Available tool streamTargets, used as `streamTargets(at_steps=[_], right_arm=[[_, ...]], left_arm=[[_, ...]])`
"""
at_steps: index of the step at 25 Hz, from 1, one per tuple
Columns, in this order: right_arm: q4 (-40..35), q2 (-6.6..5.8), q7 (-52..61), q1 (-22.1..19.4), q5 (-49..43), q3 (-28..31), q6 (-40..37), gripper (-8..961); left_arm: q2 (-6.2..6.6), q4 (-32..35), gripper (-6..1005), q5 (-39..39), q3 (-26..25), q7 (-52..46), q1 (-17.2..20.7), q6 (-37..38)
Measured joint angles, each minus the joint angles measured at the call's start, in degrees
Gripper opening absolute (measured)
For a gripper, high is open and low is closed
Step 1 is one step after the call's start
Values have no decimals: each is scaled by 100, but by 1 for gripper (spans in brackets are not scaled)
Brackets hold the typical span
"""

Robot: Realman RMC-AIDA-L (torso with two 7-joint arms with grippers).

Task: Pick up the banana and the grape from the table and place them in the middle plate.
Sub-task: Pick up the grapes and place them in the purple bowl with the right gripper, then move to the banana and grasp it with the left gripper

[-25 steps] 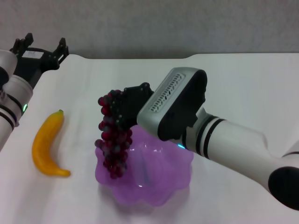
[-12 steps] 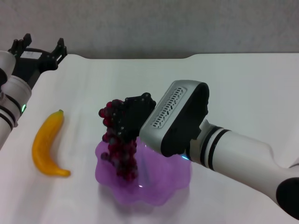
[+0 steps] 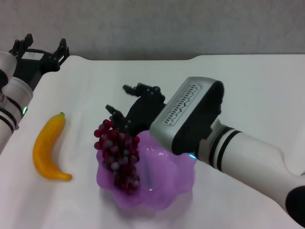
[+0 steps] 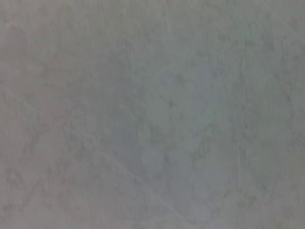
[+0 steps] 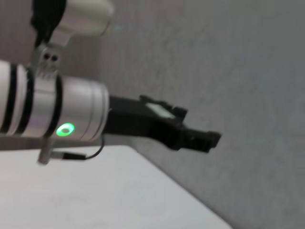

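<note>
The grape bunch [image 3: 116, 155] lies on the left rim of the purple middle plate [image 3: 164, 183], partly inside it. My right gripper [image 3: 123, 100] is open just above and behind the bunch, apart from it. The banana [image 3: 47, 148] lies on the white table [image 3: 238, 90] to the left of the plate. My left gripper [image 3: 42, 46] is open and empty at the table's far left corner; it also shows in the right wrist view [image 5: 200, 138].
The right arm's grey body [image 3: 190, 117] hangs over the plate's back half. The left wrist view shows only a grey wall.
My right gripper has lowered the grape bunch onto the plate, opened and let it go. The bunch has dropped and spread on the plate's left rim. The left arm has not moved.
</note>
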Motion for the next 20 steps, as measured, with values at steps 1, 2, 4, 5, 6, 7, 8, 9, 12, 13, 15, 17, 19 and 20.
streamTargets(at_steps=[1, 2, 4, 5, 6, 7, 8, 9, 12, 13, 15, 17, 19, 20], right_arm=[[-13, 0, -15, -38, 0, 0, -95, 476], [-19, -1, -30, -71, 0, 2, -192, 527], [-37, -8, -73, -167, 0, 24, -466, 607], [-38, -9, -109, -216, 1, 31, -636, 647], [-35, -8, -176, -272, 0, 32, -809, 688], [-23, -5, -295, -317, 1, 36, -977, 728], [-11, -4, -377, -345, 1, 39, -1067, 768], [12, -3, -461, -360, 11, 69, -1119, 793], [126, -5, -471, -338, 152, 199, -1141, 866], [163, -8, -439, -317, 219, 238, -1147, 891], [203, -11, -415, -333, 319, 282, -1317, 890], [216, -12, -391, -429, 365, 316, -1742, 890], [273, -11, -374, -538, 398, 337, -2261, 889], [340, -7, -365, -557, 446, 341, -2494, 889]], left_arm=[[0, 0, 877, -1, 0, 1, 0, 1], [0, -1, 877, -1, 2, 0, 0, 1], [0, -3, 877, -1, 7, -4, 0, 3], [0, -4, 877, 0, 10, -5, 0, 7], [0, -4, 877, 1, 11, -5, 0, 10], [0, -6, 877, 1, 12, -5, 0, 11], [0, -7, 877, 2, 11, -5, 0, 14], [0, -7, 876, 2, 12, -7, 0, 17], [0, -9, 876, -3, 13, -13, -17, 18], [0, -9, 876, -3, 16, -16, -26, 18], [0, -9, 876, 1, 18, -20, -32, 17], [0, -8, 876, 3, 19, -21, -33, 18], [0, -8, 876, 1, 20, -22, -34, 16], [0, -9, 876, 1, 21, -22, -31, 15]])
